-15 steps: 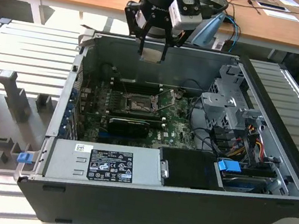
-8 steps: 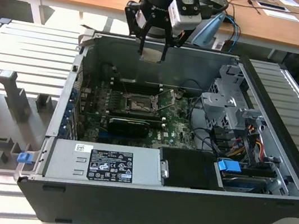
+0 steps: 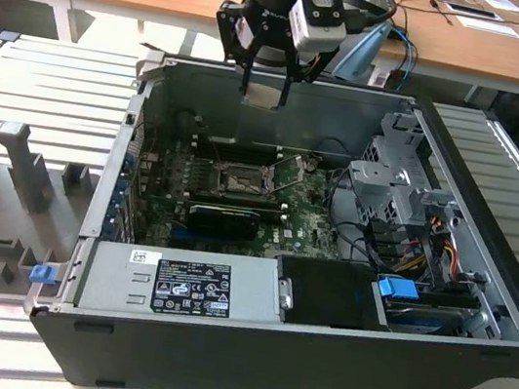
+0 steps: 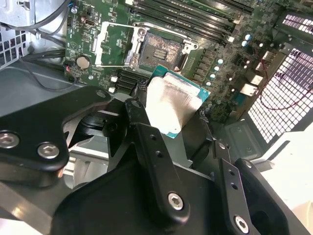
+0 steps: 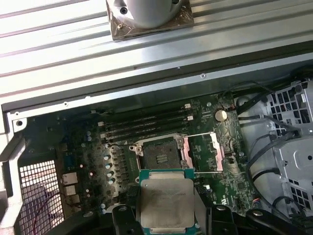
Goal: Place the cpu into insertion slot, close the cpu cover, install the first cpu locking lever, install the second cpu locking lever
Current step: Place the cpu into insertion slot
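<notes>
Exterior view – end effector: my end effector (image 3: 264, 85) hangs over the back wall of the open computer case (image 3: 243, 360), its fingers closed on the chip (image 3: 261, 98), a small pale square held clear of everything.
Exterior view – socket: the socket (image 3: 238, 183) sits on the motherboard (image 3: 309, 227) on the case floor, well below the chip and nearer the camera.
Exterior view – bench: the case rests on the ribbed grey bench (image 3: 504, 144).
Exterior view – writing: the power supply (image 3: 176, 285) carries a black-and-white label; I leave its print unread.
Second wrist view – grip: the fingers (image 4: 146, 132) pinch the chip (image 4: 172, 100) by two opposite edges, its silver face towards the camera and a teal rim around it.
Second wrist view – cover: the cover (image 4: 99, 46) is swung open, lying just beside the bare socket (image 4: 157, 47).
First wrist view – key relation: the chip (image 5: 166, 203) looks roughly square, so I judge no long axis matters. The socket (image 5: 159, 153) lies straight beyond its free edge – sides close to parallel, as far as I can judge.
First wrist view – cover: the cover (image 5: 186, 152) stands open on the side towards the drive cage (image 5: 288, 147).
Task state: chip gripped in the air, not yet seated.
</notes>
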Controlling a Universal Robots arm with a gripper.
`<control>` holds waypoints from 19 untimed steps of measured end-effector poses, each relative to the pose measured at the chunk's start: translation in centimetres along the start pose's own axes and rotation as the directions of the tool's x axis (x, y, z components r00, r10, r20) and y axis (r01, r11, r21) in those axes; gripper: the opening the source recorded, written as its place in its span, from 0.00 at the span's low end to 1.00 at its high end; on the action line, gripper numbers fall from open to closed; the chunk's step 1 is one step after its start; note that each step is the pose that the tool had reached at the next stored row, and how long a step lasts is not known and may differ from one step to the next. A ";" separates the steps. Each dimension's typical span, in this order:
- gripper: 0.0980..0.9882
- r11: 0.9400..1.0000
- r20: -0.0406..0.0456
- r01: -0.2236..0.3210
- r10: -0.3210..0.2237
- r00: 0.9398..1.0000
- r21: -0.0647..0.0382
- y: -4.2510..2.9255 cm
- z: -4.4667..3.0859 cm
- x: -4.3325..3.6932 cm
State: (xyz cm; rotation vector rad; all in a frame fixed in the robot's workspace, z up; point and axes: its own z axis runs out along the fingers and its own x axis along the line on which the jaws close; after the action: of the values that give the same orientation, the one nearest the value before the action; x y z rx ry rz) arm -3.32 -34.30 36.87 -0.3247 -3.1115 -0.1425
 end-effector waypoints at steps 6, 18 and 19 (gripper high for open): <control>0.48 0.999 0.003 -0.035 0.035 0.999 -0.001 -0.03 0.01 0.12; 0.48 0.992 0.011 -0.125 0.125 0.992 -0.003 -0.03 0.04 0.12; 0.48 0.990 0.012 -0.139 0.139 0.990 -0.003 -0.03 0.04 0.12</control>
State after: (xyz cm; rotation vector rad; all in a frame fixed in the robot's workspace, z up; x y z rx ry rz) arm -3.44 -34.30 36.83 -0.5427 -3.0874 -0.1433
